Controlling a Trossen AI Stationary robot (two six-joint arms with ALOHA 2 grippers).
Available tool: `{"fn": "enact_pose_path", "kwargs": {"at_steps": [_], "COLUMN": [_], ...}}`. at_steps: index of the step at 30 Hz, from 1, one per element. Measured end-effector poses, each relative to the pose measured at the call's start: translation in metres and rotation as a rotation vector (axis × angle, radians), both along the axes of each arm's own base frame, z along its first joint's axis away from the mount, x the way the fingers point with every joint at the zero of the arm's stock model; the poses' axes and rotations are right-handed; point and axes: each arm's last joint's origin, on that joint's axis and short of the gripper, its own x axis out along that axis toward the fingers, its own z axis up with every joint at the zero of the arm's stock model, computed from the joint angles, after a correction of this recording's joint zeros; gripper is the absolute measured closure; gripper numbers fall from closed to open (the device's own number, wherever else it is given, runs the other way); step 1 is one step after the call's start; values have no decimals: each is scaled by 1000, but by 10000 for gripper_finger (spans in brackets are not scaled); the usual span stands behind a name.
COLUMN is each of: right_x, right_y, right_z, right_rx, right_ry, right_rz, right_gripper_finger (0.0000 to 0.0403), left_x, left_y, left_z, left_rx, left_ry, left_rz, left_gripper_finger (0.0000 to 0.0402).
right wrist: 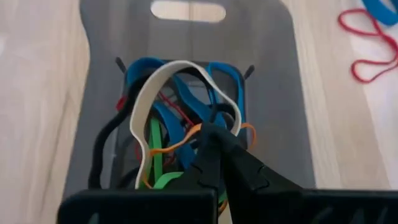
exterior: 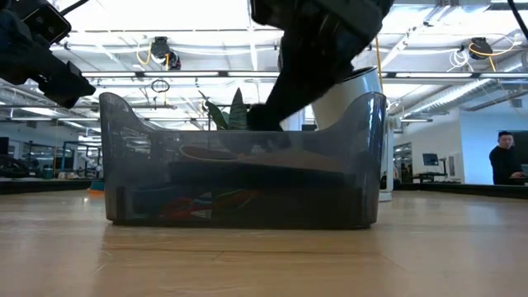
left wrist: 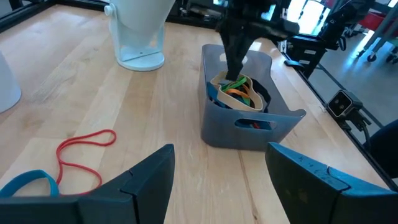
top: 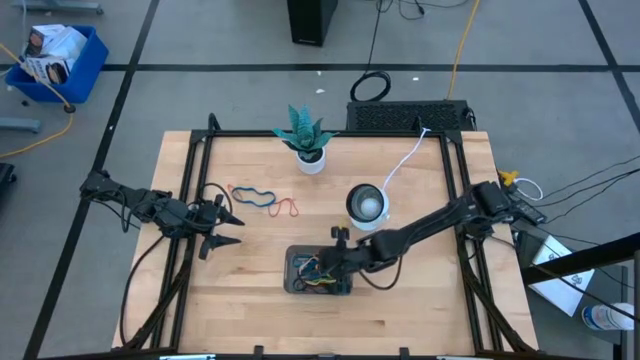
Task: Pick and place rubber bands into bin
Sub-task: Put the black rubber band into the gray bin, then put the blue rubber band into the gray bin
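Observation:
The dark grey bin [top: 292, 270] stands on the table's near middle and holds several rubber bands: blue, green, orange, dark and red [right wrist: 180, 106]. My right gripper [right wrist: 214, 134] is shut just over this pile, inside the bin, with a tan band [right wrist: 144, 99] looping out from its tips. The left wrist view shows it pointing down into the bin [left wrist: 235, 71]. A blue band [top: 255, 195] and a red band [top: 287, 208] lie flat on the table left of the far middle. My left gripper [top: 232, 226] is open and empty, left of the bin. My right gripper pinches the tan band at one end of its loop [right wrist: 235, 121] between its two fingertips. The fingers come from above, slanting down from the table's right side. The rest of the loop lies on the pile of bands in the bin, slack.
A round white-silver bowl [top: 367, 205] stands just beyond the bin to the right. A potted plant [top: 305, 140] stands at the far middle, and a white cable [top: 405, 160] runs from the bowl to the far right. Bare wood lies near and left of the bin.

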Motion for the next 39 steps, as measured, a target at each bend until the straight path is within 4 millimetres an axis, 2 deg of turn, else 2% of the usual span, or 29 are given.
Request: {"fn": "enact_pose_path", "kwargs": {"at_steps": [6,19,31,39], "right_x": [3,3,3,2], "right_y": [-1,-1,-1,-1], "right_z": [-12,-12,-12,-9], "right_rx": [2,6,7,8], "right_ry": [29,24,24,23], "right_rz": [-20,-23,-25,-25], "right_gripper_finger": [399,364,251,223], "left_x": [0,0,0,0], "left_y": [0,0,0,0], "left_z": [0,0,0,-1], "left_rx": [0,0,2,2], "left_ry": [0,0,5,6], "left_rz": [0,0,0,0], "left_gripper_finger": [144,144,144,144]}}
